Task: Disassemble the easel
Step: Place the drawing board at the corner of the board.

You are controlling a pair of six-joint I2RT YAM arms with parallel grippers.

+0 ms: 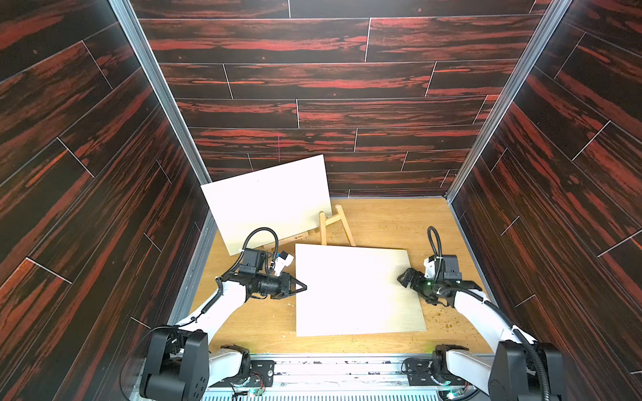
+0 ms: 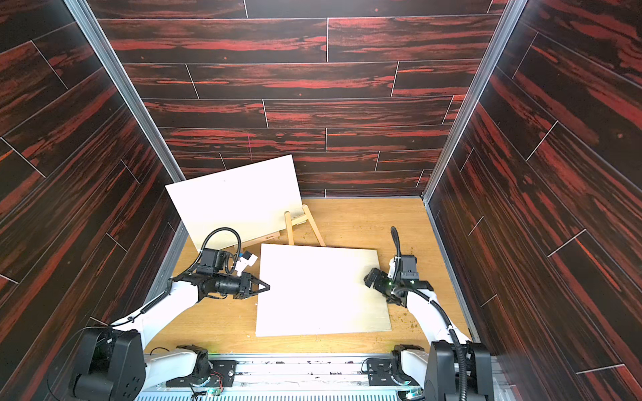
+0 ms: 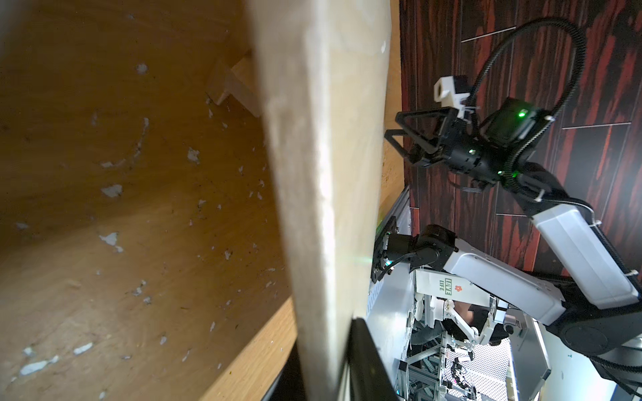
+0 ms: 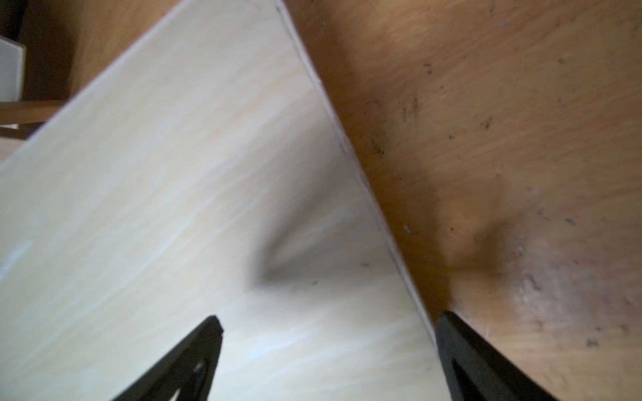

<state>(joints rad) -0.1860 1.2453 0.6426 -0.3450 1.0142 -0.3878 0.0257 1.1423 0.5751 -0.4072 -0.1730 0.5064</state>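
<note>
The wooden surface (image 1: 382,222) fills the lower middle of both top views. A pale flat board (image 1: 354,291) spans its centre. Above and left of it, a second board (image 1: 267,201) leans on the small wooden easel (image 1: 338,225). The left fingers (image 1: 301,286) are clamped on the flat board's left edge. The right fingers (image 4: 201,343) are spread wide astride its right edge.

the flat board (image 1: 354,288) covers the middle of the tabletop (image 1: 399,222). the leaning board (image 1: 267,201) and the easel (image 1: 333,225) block the far left, the easel's legs just behind the flat board. bare room lies in the far right corner and along the near edge. the left gripper (image 1: 304,287) and right gripper (image 1: 404,277) crowd the side strips.
</note>
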